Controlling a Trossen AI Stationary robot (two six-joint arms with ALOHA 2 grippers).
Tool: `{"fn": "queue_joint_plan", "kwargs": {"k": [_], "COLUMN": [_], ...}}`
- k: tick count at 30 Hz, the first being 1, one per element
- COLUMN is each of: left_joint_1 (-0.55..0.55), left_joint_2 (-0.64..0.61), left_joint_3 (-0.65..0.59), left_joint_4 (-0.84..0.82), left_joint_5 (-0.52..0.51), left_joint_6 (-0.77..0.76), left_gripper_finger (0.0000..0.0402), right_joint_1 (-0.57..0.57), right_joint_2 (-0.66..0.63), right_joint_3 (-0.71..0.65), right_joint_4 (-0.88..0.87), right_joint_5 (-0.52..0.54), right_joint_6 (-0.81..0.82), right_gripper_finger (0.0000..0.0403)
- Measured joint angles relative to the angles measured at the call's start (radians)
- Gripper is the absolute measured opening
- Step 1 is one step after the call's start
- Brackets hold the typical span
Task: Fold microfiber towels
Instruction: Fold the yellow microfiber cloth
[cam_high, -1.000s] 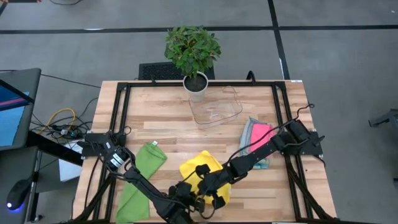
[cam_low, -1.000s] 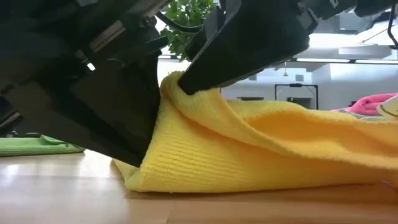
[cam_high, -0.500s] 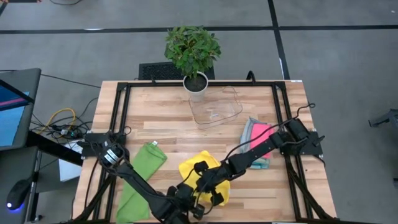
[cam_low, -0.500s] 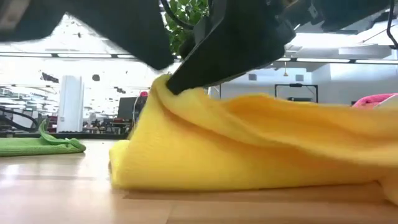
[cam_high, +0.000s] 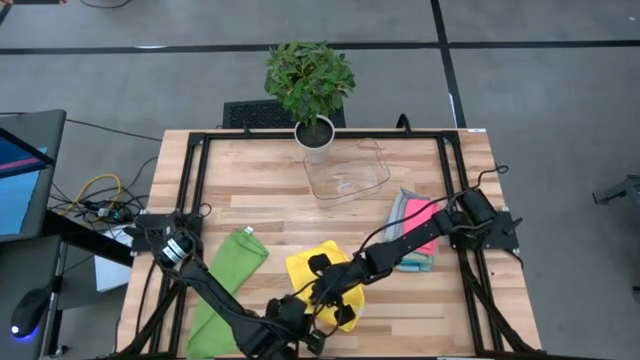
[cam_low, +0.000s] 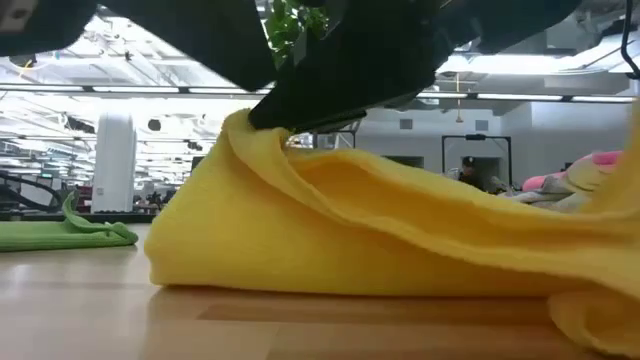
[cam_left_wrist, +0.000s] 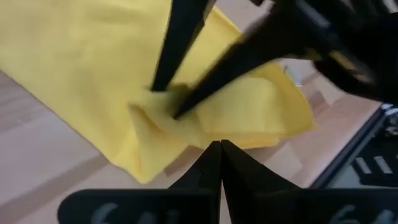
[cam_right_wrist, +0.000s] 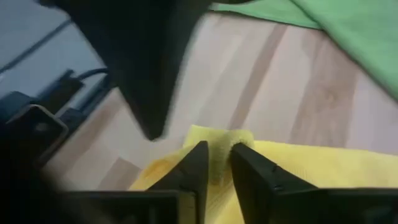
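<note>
A yellow microfiber towel (cam_high: 322, 275) lies rumpled near the table's front middle, its underside on the wood. My right gripper (cam_right_wrist: 217, 165) reaches in from the right and is starting to open on a raised fold at the towel's left end (cam_low: 240, 135). My left gripper (cam_left_wrist: 217, 152) hovers shut and empty just above the towel's near side (cam_high: 300, 322). A green towel (cam_high: 228, 290) lies flat at the left. Pink and grey towels (cam_high: 415, 228) are stacked at the right. My right gripper has a bunched fold of the yellow towel at its left edge (cam_right_wrist: 217, 144) between its two fingers (cam_left_wrist: 163, 81). It comes from the table's right, slanting down. The fold stands raised as a peak (cam_low: 250, 130), and the rest of the towel lies on the table.
A clear plastic tray (cam_high: 345, 175) and a potted plant (cam_high: 310, 85) stand at the back middle. Black frame rails (cam_high: 195, 180) run along the table's sides. Bare wood lies between the green and yellow towels.
My left gripper has risen from the table at the towel's left side and now hangs above it, still shut. My right gripper has gone toward the table's left with the fold, and the towel's left end has slid left.
</note>
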Motion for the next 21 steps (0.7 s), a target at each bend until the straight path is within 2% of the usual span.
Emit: {"fn": "queue_joint_plan", "kwargs": {"k": [3,7,12,18,21], "left_joint_1": [0.014,0.020,0.021,0.021,0.021], "left_joint_2": [0.003,0.013,0.018,0.018,0.018], "left_joint_3": [0.000,-0.001,-0.001,-0.001,-0.001], "left_joint_4": [-0.007,-0.019,-0.068,-0.116,-0.123], "left_joint_5": [0.012,0.008,0.028,0.006,0.001], "left_joint_6": [0.031,0.034,0.002,-0.034,-0.047], "left_gripper_finger": [0.0000,0.0000,0.0000,0.0000,0.0000], "right_joint_1": [-0.007,-0.010,-0.026,-0.044,-0.034], "right_joint_2": [0.000,0.000,-0.048,-0.174,-0.219], "right_joint_3": [0.000,0.001,0.003,0.006,0.006], "right_joint_4": [0.004,-0.011,-0.116,-0.180,-0.333], "right_joint_5": [-0.042,-0.042,-0.041,-0.039,-0.070], "right_joint_6": [0.005,0.025,0.042,0.008,0.036], "right_gripper_finger": [0.0113,0.0163,0.0212,0.0221,0.0216]}}
